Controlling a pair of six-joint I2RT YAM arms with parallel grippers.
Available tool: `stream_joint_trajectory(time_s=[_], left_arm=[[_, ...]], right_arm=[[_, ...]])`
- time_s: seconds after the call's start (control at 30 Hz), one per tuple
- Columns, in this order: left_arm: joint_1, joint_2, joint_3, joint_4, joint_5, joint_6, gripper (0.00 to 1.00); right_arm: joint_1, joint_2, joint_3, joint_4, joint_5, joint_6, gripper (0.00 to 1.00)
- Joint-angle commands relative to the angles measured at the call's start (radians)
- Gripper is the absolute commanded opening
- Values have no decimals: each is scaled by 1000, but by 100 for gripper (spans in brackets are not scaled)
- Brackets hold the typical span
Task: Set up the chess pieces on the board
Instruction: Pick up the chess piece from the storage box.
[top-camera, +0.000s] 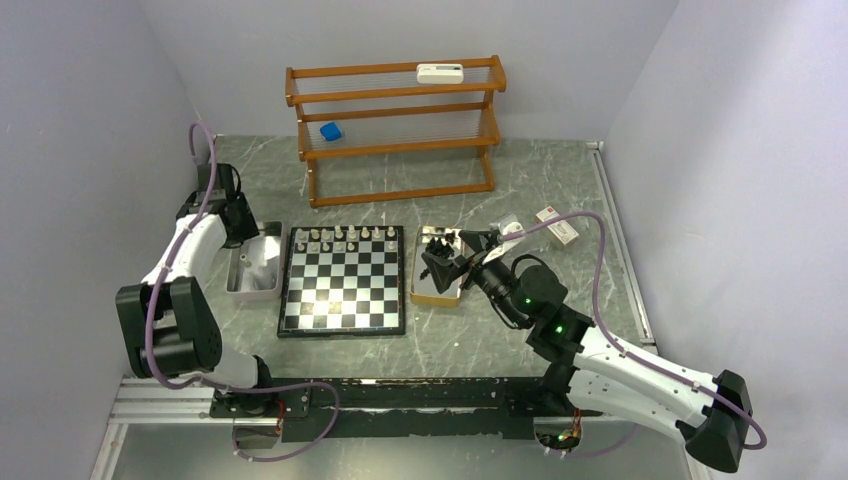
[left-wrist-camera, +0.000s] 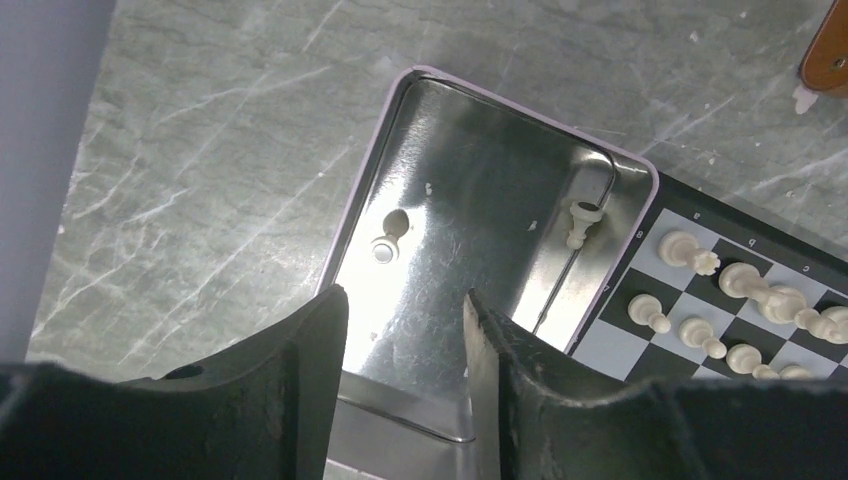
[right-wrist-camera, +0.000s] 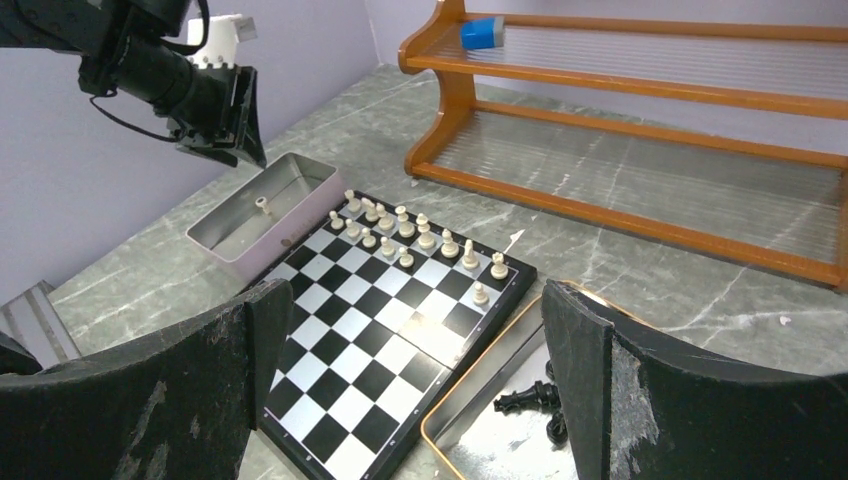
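The board (top-camera: 343, 295) lies mid-table, its two far rows holding whitish chess pieces (top-camera: 345, 238); the near rows are bare. My left gripper (left-wrist-camera: 403, 300) hangs open and empty over a silver tray (left-wrist-camera: 470, 150) left of the board (left-wrist-camera: 610, 345). A cream pawn (left-wrist-camera: 581, 222) stands in that tray's corner, and a second small whitish piece (left-wrist-camera: 385, 250) sits near its left wall. My right gripper (right-wrist-camera: 415, 300) is wide open and empty above the board's (right-wrist-camera: 370, 360) right edge and a gold-rimmed tray (right-wrist-camera: 480, 395) with black pieces (right-wrist-camera: 530, 400) lying in it.
A wooden shelf rack (top-camera: 395, 130) stands at the back with a blue object (top-camera: 331, 131) and a white device (top-camera: 440, 72) on it. A small white box (top-camera: 556, 228) lies right of the gold-rimmed tray (top-camera: 420, 290). Walls close in left and right.
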Motion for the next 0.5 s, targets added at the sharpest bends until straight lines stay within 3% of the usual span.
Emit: stream_joint_trajectory(time_s=[0.0, 0.1, 0.47], left_arm=[[-4, -88, -7, -21, -16, -14, 52], [-5, -111, -28, -7, 49, 18, 52], [10, -58, -58, 26, 34, -8, 44]], right_arm=[[-4, -9, -1, 29, -4, 4, 100], [-4, 8, 12, 21, -11, 4, 100], [-4, -2, 0, 29, 4, -9, 100]])
